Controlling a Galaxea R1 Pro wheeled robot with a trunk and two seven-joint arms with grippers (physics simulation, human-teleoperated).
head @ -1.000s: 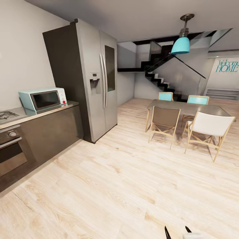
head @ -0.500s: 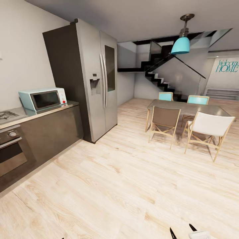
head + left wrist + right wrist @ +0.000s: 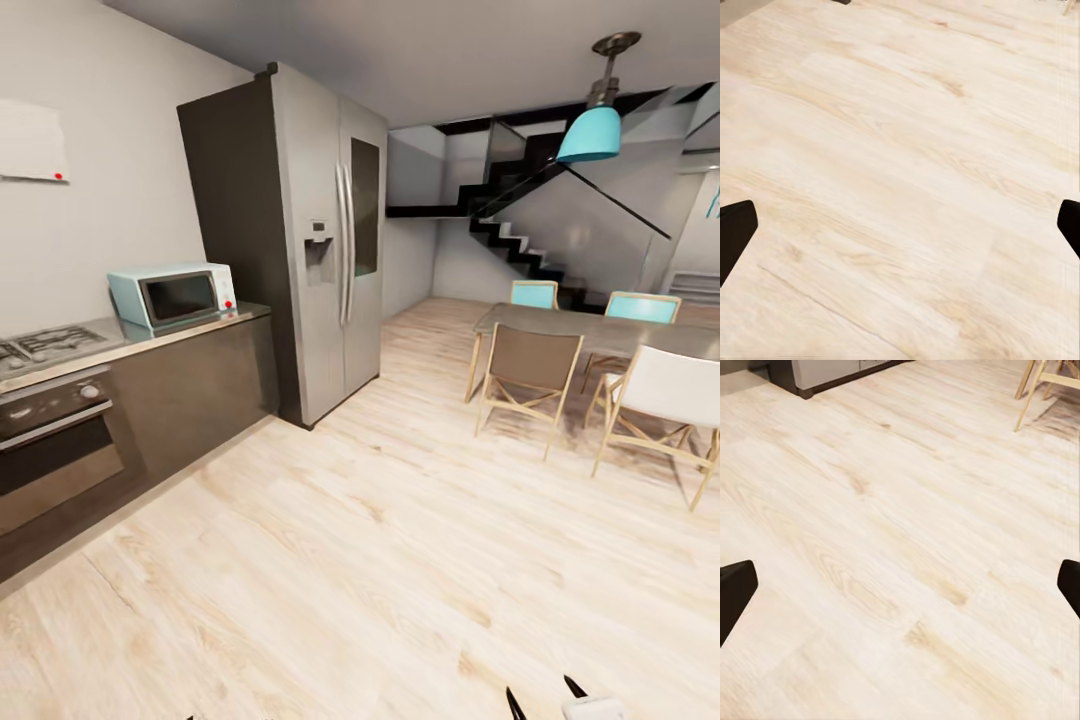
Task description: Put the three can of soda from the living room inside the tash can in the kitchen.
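Observation:
I am in the kitchen, facing the tall steel double-door fridge (image 3: pixel 320 240) and the dark cabinets under a grey counter (image 3: pixel 190 332). The soda cans and the trash can are out of view. My left gripper (image 3: pixel 900 232) is open over bare pale wood floor, its dark fingertips (image 3: pixel 735 234) far apart with nothing between them. My right gripper (image 3: pixel 900 592) is open over the same floor, also empty. Its two fingertips (image 3: pixel 512 703) poke up at the bottom edge of the head view.
A pale-blue microwave (image 3: pixel 172 296) stands on the counter, beside a hob (image 3: pixel 40 345) and a built-in oven (image 3: pixel 55 450). To the right a dining table (image 3: pixel 600 330) stands with folding chairs (image 3: pixel 528 375). A black staircase (image 3: pixel 520 245) rises behind it. Wood floor (image 3: pixel 380 540) stretches between.
The whole head view has swung left, so fridge, counter and table sit further right in the picture. A white board on the wall has come into view. The grippers are unchanged.

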